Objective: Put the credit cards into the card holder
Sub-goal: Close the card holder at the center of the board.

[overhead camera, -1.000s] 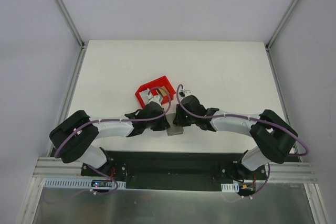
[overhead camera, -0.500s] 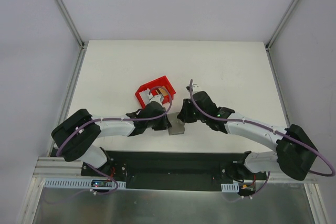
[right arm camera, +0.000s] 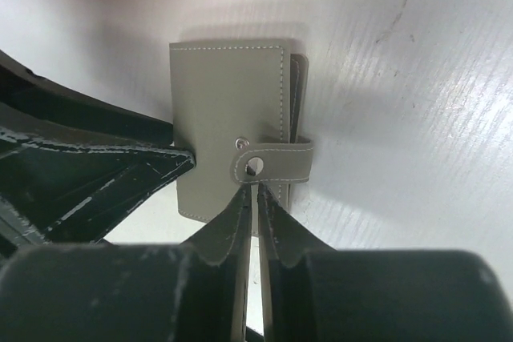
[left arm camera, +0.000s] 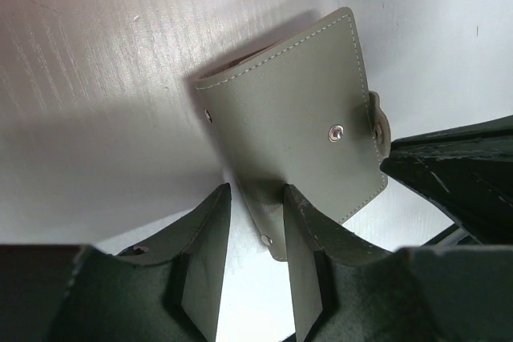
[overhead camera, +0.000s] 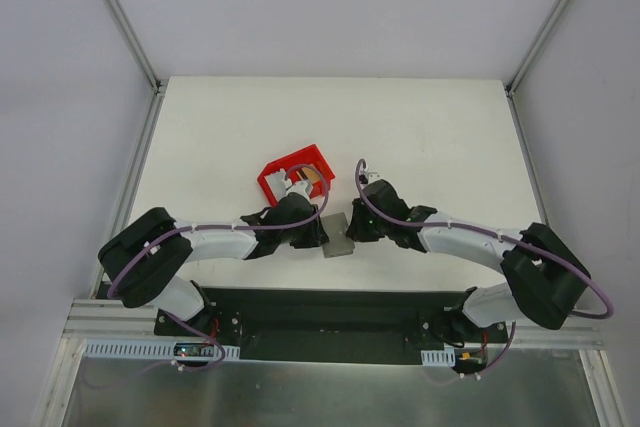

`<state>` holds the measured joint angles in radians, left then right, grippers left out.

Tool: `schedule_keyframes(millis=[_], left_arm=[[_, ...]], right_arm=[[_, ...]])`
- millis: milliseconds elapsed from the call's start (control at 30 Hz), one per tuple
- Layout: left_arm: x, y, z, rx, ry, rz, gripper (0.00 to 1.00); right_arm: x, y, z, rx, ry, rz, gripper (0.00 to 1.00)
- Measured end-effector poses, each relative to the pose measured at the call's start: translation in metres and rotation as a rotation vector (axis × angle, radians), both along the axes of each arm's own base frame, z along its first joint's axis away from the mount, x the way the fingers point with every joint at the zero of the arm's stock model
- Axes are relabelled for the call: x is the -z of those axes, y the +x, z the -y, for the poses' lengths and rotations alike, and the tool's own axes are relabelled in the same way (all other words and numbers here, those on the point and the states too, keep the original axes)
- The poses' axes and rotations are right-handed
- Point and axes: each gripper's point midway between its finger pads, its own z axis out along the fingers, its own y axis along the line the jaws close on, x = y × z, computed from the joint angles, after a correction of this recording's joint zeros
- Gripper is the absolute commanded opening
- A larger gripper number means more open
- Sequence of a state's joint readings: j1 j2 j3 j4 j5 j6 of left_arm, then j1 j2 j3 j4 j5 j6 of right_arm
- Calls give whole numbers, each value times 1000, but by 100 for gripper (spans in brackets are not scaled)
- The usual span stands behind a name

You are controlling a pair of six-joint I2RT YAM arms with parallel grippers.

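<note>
Right wrist: card holder [right arm camera: 228,102] soft, thin; take strap tab [right arm camera: 272,162]. Right pincer [right arm camera: 255,196] near-clenched there, hold unclear; left pincer [left arm camera: 255,194] released.

White table [overhead camera: 420,137], apparently grey walls [overhead camera: 300,7]

The card holder [left arm camera: 296,142] looked like smooth, matt grey-green leather, with pale stitched edges and small shiny metal studs [left arm camera: 337,132]. The white table [left arm camera: 96,78] had a faintly ribbed, scuffed surface with a slight sheen. The red bin [overhead camera: 268,182] was glossy plastic. The left gripper [left arm camera: 255,191] had fingers [left arm camera: 200,254] of dark, matt plastic.
</note>
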<state>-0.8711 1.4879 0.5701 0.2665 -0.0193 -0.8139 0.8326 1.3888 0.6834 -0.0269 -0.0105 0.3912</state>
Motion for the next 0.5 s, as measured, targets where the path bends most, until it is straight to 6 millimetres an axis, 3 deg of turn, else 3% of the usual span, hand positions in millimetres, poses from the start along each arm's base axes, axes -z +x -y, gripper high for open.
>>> schedule_keyframes(millis=[200, 500], left_arm=[[0, 0, 0, 3, 1, 2, 36], [-3, 1, -1, 12, 13, 16, 42]], right_arm=[[9, 0, 2, 4, -19, -23, 10], [3, 8, 2, 8, 11, -7, 10]])
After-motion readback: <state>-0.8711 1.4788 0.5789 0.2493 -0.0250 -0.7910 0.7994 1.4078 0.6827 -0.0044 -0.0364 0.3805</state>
